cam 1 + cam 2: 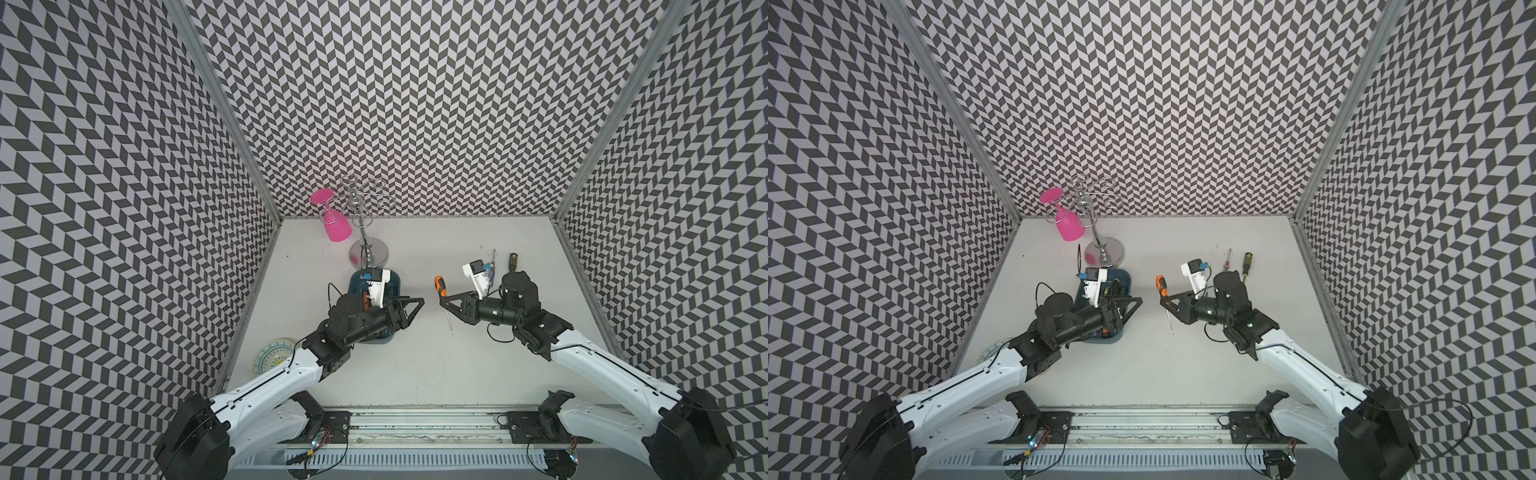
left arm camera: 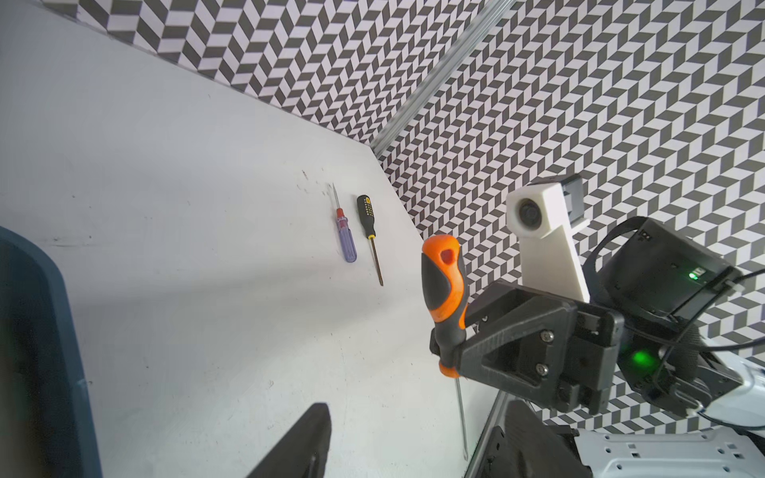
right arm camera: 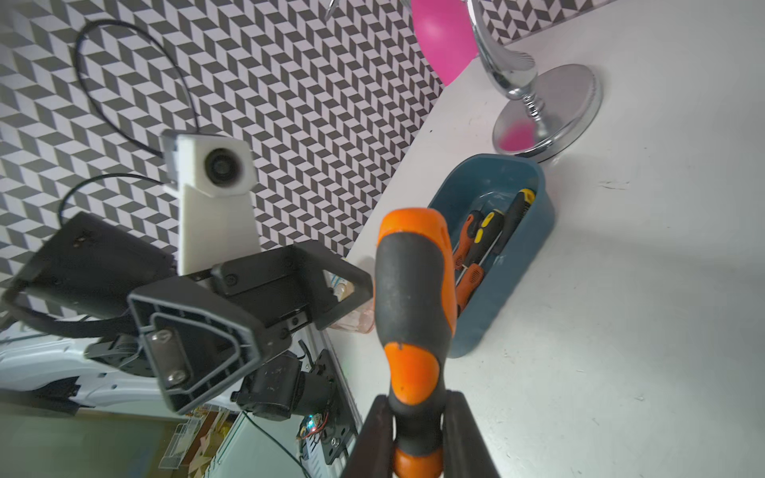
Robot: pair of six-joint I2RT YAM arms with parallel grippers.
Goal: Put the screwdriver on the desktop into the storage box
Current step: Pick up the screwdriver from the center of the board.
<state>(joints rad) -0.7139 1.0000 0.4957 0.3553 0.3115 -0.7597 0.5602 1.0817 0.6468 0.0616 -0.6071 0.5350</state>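
**White desktop, one screwdriver clamped**

Left of centre in a top view, the left gripper gaped empty beside the storage box. Just right, the right gripper pinched the screwdriver's orange handle, shaft pointing down.

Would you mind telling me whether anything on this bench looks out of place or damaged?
Nothing spilled or broken. Only the pink goblet hangs askew, upside down, from the chrome rack, and small dark scuffs mark the desktop near the purple-handled screwdriver.
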